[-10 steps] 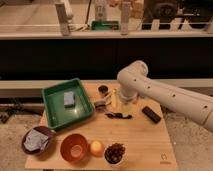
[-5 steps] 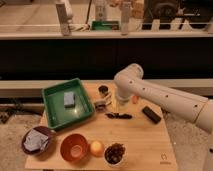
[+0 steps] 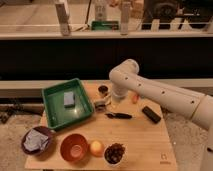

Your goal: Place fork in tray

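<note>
1. One fork (image 3: 119, 115) to account for: found it lying flat and dark at the middle of the table (image 3: 145, 140), outside the tray (image 3: 72, 115) and seemingly ungripped.
2. Located the hand (image 3: 102, 104) low over the table, just up-left of the fork and just right of the tray's rim; could not tell whether apart, together or clamped on anything.
3. Judged that low reach as preparation for a pickup: traced the arm in from the right edge of the frame, folded at an elbow above centre, then turned down towards the wood.
4. Saw the tray left of centre holding only a grey-blue sponge (image 3: 69, 99), hence with bare floor to spare for the fork.
5. Noted bystanders: a dark cup (image 3: 103, 90) just left of the hand, a black block (image 3: 151, 114) right of the fork, an orange bowl (image 3: 75, 147) near the lower edge.
6. Read the table as pale, flat wood; behind it, made out a dark panel, and along the top of the frame a light ledge with upright containers.
</note>
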Controlling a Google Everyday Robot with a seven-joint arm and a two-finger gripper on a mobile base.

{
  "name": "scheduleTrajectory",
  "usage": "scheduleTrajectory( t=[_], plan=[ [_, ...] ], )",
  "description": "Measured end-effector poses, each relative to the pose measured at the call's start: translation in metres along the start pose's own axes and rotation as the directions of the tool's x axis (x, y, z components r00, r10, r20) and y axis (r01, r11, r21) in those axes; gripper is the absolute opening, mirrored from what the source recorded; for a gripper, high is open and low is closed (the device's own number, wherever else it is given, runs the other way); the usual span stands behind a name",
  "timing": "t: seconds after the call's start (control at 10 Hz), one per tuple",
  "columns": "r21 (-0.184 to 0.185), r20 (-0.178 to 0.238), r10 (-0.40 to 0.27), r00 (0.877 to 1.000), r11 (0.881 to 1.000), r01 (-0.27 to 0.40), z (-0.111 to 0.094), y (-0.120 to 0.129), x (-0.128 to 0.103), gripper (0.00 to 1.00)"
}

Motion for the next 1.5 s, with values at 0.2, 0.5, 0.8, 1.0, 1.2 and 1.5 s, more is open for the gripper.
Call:
scheduleTrajectory(
  t=[0.2, 0.5, 0.8, 1.0, 1.2, 1.5],
  plan=[
    [0.007, 0.007, -0.022, 1.0, 1.0, 0.022, -0.001, -0.015, -0.022, 0.0],
    [0.023, 0.007, -0.049, 0.999, 0.999, 0.049, -0.003, -0.029, -0.033, 0.0],
    [0.045, 0.014, -0.097, 0.995, 0.994, 0.097, 0.001, -0.054, -0.065, 0.0],
    [0.056, 0.01, -0.121, 0.993, 0.991, 0.12, 0.001, -0.066, -0.073, 0.0],
    [0.066, 0.013, -0.155, 0.988, 0.986, 0.154, 0.006, -0.078, -0.081, 0.0],
    [0.081, 0.014, -0.206, 0.978, 0.976, 0.204, 0.011, -0.097, -0.105, 0.0]
  ],
)
